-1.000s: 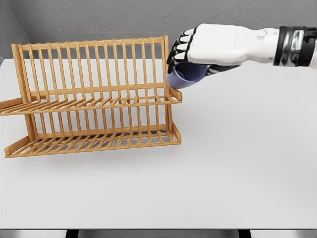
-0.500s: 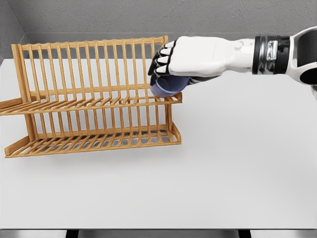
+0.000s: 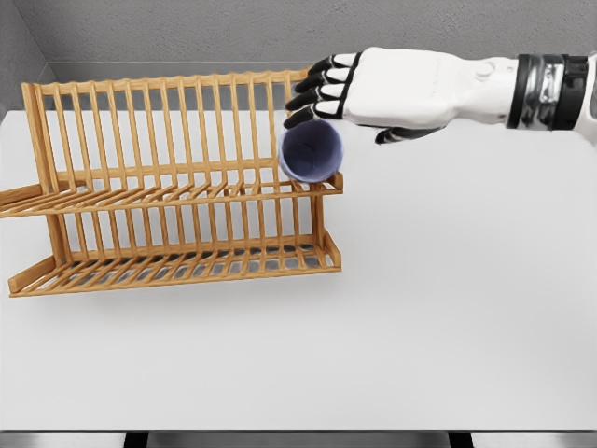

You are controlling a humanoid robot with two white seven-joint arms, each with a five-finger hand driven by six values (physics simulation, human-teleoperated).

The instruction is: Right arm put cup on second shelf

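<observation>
Cup (image 3: 311,151): blue, lying on its side with its mouth facing the camera, at the right end of the upper shelf (image 3: 168,198) of the wooden rack (image 3: 177,187), resting against the back slats.

Right hand (image 3: 373,89): above and just right of the cup; fingers (image 3: 317,93) spread apart, holding nothing; whether a fingertip touches the rim cannot be told.

Step in hand, as judged: release and withdrawal. Best done by lifting up and to the right, fingers kept wide, so nothing nudges the cup off the shelf end, which sits close to its right side.

Surroundings: white bench (image 3: 448,299), lower shelf (image 3: 177,266) of rack. Obstruction: the rack's top rail and upright slats, just beside the fingertips.

Left arm: not shown.
</observation>
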